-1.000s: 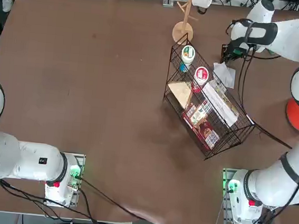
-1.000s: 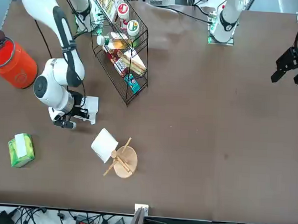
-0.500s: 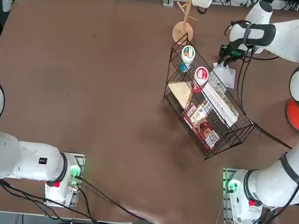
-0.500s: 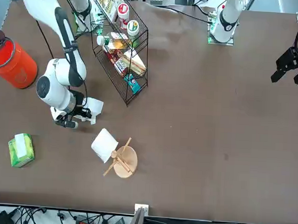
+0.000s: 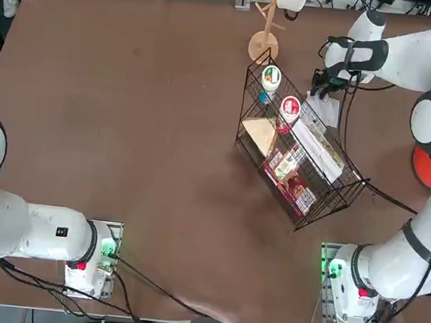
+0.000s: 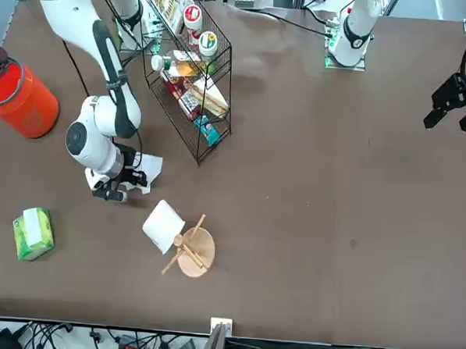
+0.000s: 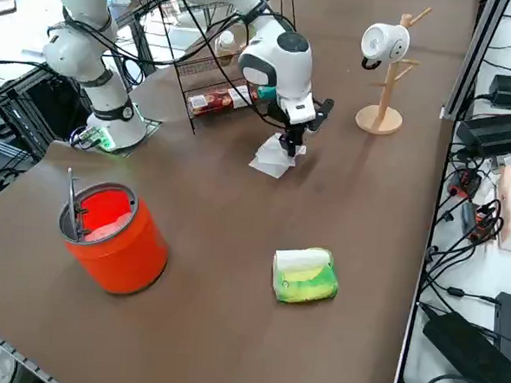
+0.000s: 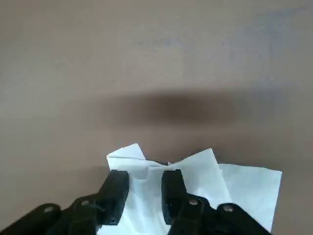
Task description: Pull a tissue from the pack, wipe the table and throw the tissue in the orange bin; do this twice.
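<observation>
A crumpled white tissue (image 5: 324, 108) (image 7: 271, 159) (image 8: 238, 181) lies flat on the dark-brown table (image 5: 127, 122), between the wire rack and the paper roll stand. My right gripper (image 5: 320, 84) (image 6: 113, 190) (image 7: 289, 147) (image 8: 145, 179) points down onto it. Its fingers (image 8: 117, 187) stand parted, with tissue showing in the gap and beneath them. The green and white pack (image 6: 33, 233) (image 7: 303, 275) sits apart near the table's far right corner. Further toward my base at the right edge stands the orange bin (image 5: 429, 168) (image 6: 19, 94) (image 7: 114, 235).
A black wire rack (image 5: 301, 151) (image 6: 190, 71) filled with several groceries stands close beside the tissue. A wooden stand holding a white paper roll (image 5: 267, 30) (image 6: 181, 240) (image 7: 383, 76) is at the far edge. My arm's cable (image 5: 380, 191) trails across the table behind the rack.
My right gripper has lowered a little toward the tissue. Its fingers have parted.
</observation>
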